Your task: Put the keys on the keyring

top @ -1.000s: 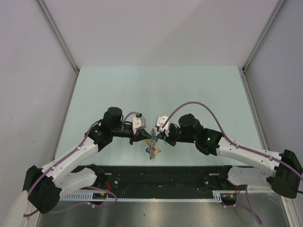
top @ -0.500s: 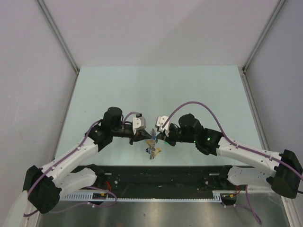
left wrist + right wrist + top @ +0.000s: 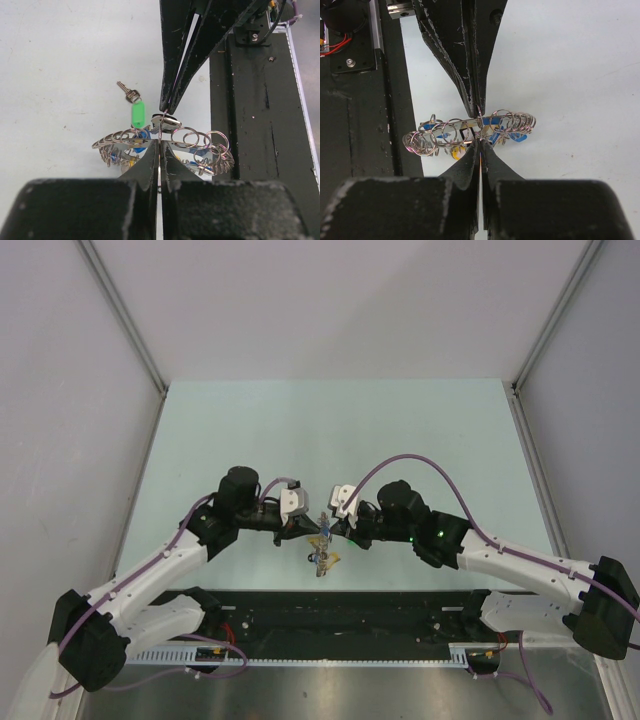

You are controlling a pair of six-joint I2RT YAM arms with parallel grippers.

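The left gripper (image 3: 160, 145) is fully closed, its two black fingers pressed together on a thin wire loop at the edge of the keyring (image 3: 200, 145). The right gripper (image 3: 167, 107) comes in from the opposite side, tip to tip with it, and its jaws are also pinched tight on that same stretch of wire. The two sets of fingertips nearly touch, with only the loop between them.

From either wrist camera the keyring is seen almost edge-on, stretching out to both sides of the pinch point with its rim crowded with small silver wire loops. Beneath and among those loops hang keys (image 3: 496, 138) with blue plastic heads, and one yellow head (image 3: 456, 152) shows on the lower side. The ring hangs clear of the surface.

Just beyond the ring, on the pale green table (image 3: 300, 430), lies a green-tagged key (image 3: 136, 113), its small silver blade pointing away from the grippers. In the overhead view the whole cluster sits between the two wrists, near the black base plate (image 3: 250, 125) at the table's near edge – no lettering on any of it is legible
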